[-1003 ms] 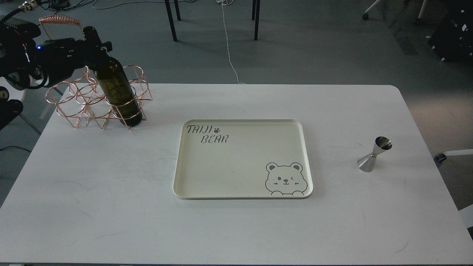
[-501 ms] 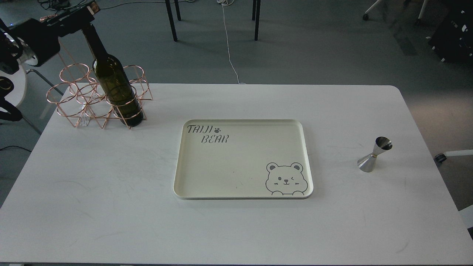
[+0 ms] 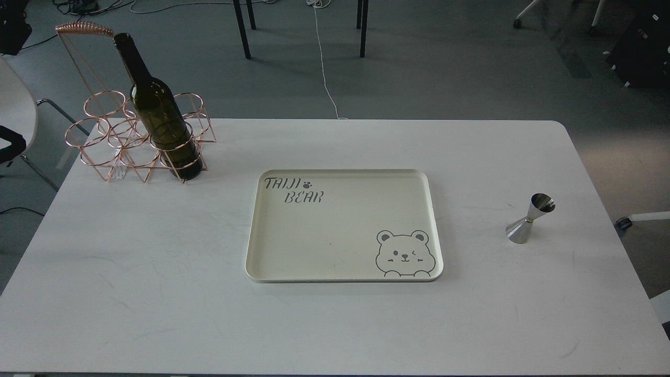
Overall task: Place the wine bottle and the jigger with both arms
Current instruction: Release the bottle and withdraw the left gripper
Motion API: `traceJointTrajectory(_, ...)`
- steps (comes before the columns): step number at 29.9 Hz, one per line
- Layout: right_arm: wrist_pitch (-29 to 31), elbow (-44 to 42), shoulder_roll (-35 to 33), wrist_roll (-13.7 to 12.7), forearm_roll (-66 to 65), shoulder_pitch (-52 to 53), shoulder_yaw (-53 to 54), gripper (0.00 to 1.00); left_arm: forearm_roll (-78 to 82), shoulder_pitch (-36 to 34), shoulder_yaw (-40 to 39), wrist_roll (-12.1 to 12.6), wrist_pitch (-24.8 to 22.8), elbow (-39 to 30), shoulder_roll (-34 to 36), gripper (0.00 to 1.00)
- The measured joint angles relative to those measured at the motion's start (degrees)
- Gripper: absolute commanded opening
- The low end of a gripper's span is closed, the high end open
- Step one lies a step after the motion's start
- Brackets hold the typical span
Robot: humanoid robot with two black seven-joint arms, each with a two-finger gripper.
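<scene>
The wine bottle (image 3: 159, 112), dark olive-green with a long neck, stands upright in the front right ring of a copper wire rack (image 3: 123, 141) at the table's back left. Nothing holds it. The jigger (image 3: 528, 220), small and silver, stands on the white table (image 3: 157, 293) near the right edge, leaning slightly in the view. Neither gripper shows. Only a dark bit of the left arm (image 3: 11, 29) is at the top left corner, well away from the bottle. The right arm is out of view.
A cream tray (image 3: 343, 175) with a bear drawing and "TAIJI BEAR" lettering lies in the middle of the table, with nothing on it. The rack has a tall handle with a coiled grip (image 3: 84, 27). Chair legs and cables are on the floor behind the table.
The left arm, which was at the bottle's neck, has let go and pulled away up and to the left, almost out of view. The bottle stays upright in the rack. The jigger has not moved.
</scene>
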Motion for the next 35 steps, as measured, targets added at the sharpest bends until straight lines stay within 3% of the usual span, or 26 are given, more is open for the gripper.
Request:
traceJointTrajectory(10,0.6,-0.1,1.8,0.0,14.8,-5.2,0.1,0.99,-25.2,7.3,-0.2,0.2,-11.2,4.9,-3.8,0.98)
traceJointTrajectory(16,0.8,-4.9,8.1,-4.5,18.1,-5.7,2.5,0.99,-29.4,9.6,-1.9,0.5,-16.8,14.6,-10.5,0.98)
traceJointTrajectory(21,3.3,-9.7,12.9,-6.9,18.4,-5.8,5.3,0.99,-29.8,12.3,-8.1,2.3,-17.6,17.8,-14.4,0.98)
traceJointTrajectory(26,4.7,-12.3,14.7,-7.1,18.4,-5.8,5.3,0.99,-29.8,13.4,-11.8,3.4,-17.6,20.3,-17.0,0.98)
traceJointTrajectory(35,4.9,-13.1,15.4,-7.0,18.0,-5.8,4.7,0.99,-29.2,13.4,-11.8,3.9,-17.6,22.1,-18.7,0.98)
